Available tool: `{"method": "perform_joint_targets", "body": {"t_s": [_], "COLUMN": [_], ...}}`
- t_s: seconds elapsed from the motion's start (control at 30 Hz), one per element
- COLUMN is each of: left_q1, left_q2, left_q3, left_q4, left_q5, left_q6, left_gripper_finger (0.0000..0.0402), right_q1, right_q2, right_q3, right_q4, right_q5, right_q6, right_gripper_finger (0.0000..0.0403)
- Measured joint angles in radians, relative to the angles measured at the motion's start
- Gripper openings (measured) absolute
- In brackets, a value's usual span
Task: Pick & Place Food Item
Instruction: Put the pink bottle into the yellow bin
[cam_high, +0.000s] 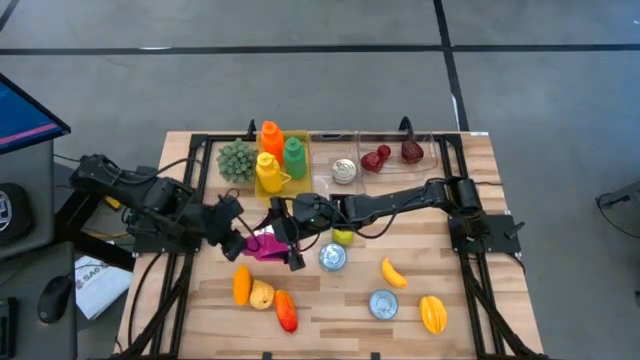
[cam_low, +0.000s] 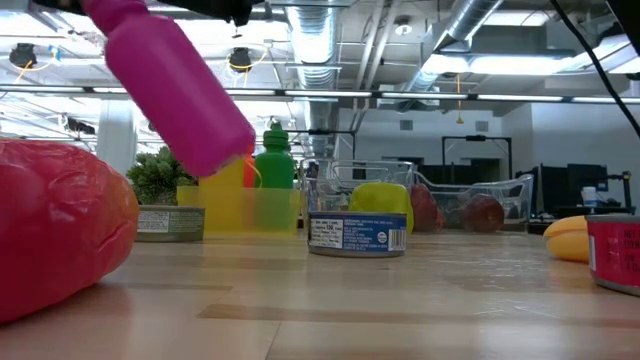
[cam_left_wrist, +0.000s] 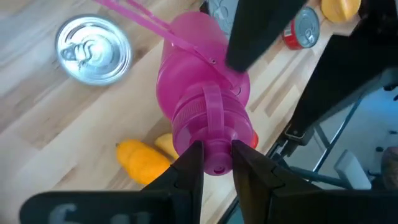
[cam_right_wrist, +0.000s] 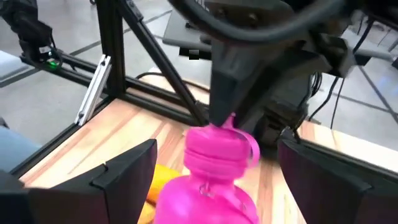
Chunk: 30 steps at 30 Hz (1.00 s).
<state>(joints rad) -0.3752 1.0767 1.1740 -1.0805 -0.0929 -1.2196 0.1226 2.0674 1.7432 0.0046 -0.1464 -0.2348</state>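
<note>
While the left gripper (cam_left_wrist: 217, 163) pinches the pink bottle (cam_left_wrist: 202, 99) above pale wood table (cam_high: 330, 310) — right gripper (cam_right_wrist: 214, 171) gapes; workshop, seemingly, behind.

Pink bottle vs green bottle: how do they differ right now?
The pink bottle is off the table and tilted; the green bottle stands upright at the back. The left gripper is shut on the pink bottle's cap, with the right gripper open around its body; nothing touches the green one.
</note>
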Motion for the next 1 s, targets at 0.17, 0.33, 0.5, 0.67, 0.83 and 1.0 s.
{"method": "perform_joint_targets", "body": {"t_s": [0.17, 0.33, 0.5, 0.67, 0.83, 1.0], "left_q1": [0.087, 0.154, 0.190, 0.211, 0.218, 0.219], "left_q2": [0.047, 0.063, 0.064, 0.065, 0.080, 0.083], "left_q3": [0.000, 0.000, 0.000, 0.000, 0.001, 0.000], "left_q4": [0.079, 0.119, 0.125, 0.159, 0.166, 0.163], "left_q5": [0.078, 0.118, 0.125, 0.125, 0.129, 0.138], "left_q6": [0.127, 0.210, 0.259, 0.300, 0.307, 0.323], "left_gripper_finger": [0.0062, 0.0062, 0.0062, 0.0062, 0.0062, 0.0062], "right_q1": [-0.001, -0.001, -0.008, -0.015, -0.018, -0.019], "right_q2": [0.000, 0.000, 0.000, 0.000, 0.000, 0.000], "right_q3": [0.000, 0.000, 0.000, 0.000, 0.000, 0.000], "right_q4": [-0.064, -0.116, -0.164, -0.178, -0.180, -0.189], "right_q5": [0.070, 0.071, 0.070, 0.069, 0.069, 0.068], "right_q6": [0.001, 0.023, 0.030, 0.037, 0.036, 0.036], "right_gripper_finger": [0.0329, 0.0329, 0.0329, 0.0329, 0.0315, 0.0268]}}
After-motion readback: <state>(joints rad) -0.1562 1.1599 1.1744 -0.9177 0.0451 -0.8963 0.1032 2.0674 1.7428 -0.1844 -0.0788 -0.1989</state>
